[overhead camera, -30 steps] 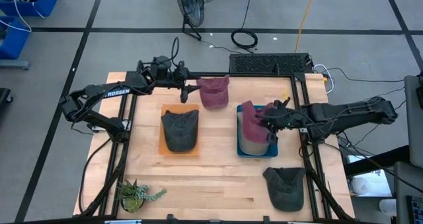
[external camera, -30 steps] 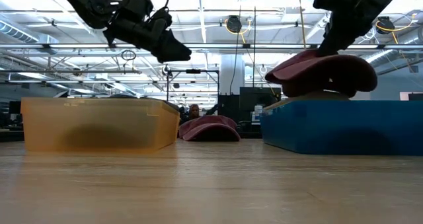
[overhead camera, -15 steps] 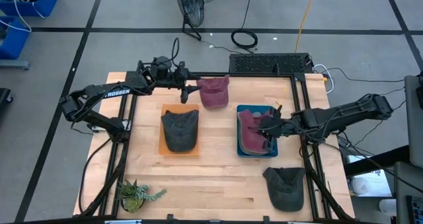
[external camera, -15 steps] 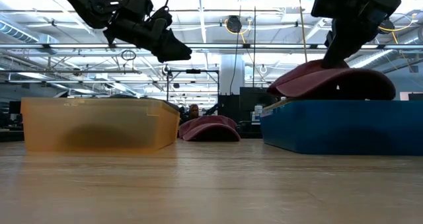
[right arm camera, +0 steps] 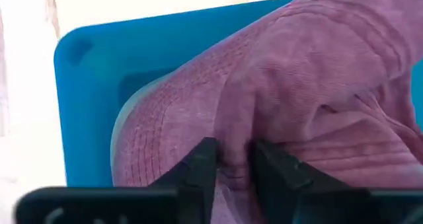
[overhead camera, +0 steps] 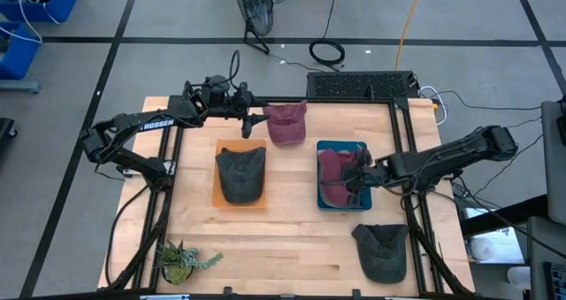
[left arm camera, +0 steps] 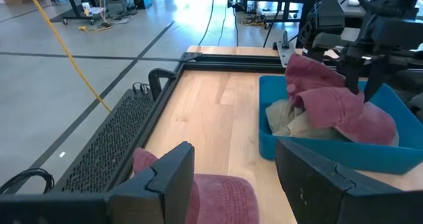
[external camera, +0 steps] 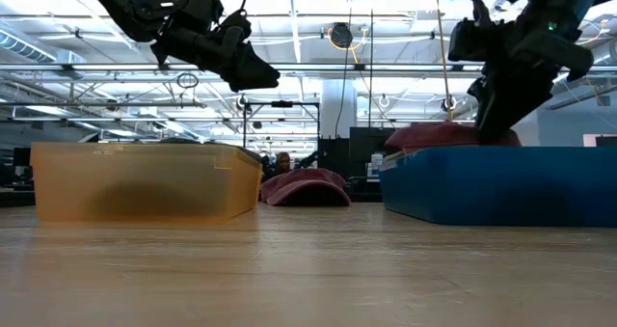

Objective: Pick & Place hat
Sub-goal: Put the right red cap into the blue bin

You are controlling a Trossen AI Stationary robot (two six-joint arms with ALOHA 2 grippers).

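Note:
A maroon hat point(overhead camera: 336, 172) lies in the blue bin point(overhead camera: 340, 146) at the table's right, on top of a pale hat point(left arm camera: 283, 117). My right gripper point(overhead camera: 358, 178) reaches down into the bin and is opening around a fold of the maroon hat point(right arm camera: 297, 85). A second maroon hat point(overhead camera: 286, 123) rests crown up on the table at the far middle. My left gripper point(overhead camera: 252, 123) hovers open just left of it and above the table, with nothing between its fingers point(left arm camera: 172, 178). My right gripper is letting go of a raised fold of the maroon hat's cloth point(right arm camera: 232, 141) between its two fingers point(right arm camera: 201, 168). The fingers come from above, slanting down from the table's right side. The hat lies in the blue bin on the pale hat, its cloth slack.
A dark grey hat point(overhead camera: 240, 173) fills the orange bin point(overhead camera: 220, 203) left of the blue one. Another dark grey hat point(overhead camera: 382, 251) lies on the table near the front right corner. A small plant point(overhead camera: 181, 260) stands at the front left. Bare wood lies between the bins.
My right gripper has gone down and a little toward the table's near edge, tipping more steeply. The maroon hat, first held above the blue bin's rim, has sunk into the bin and now lies on the pale hat.

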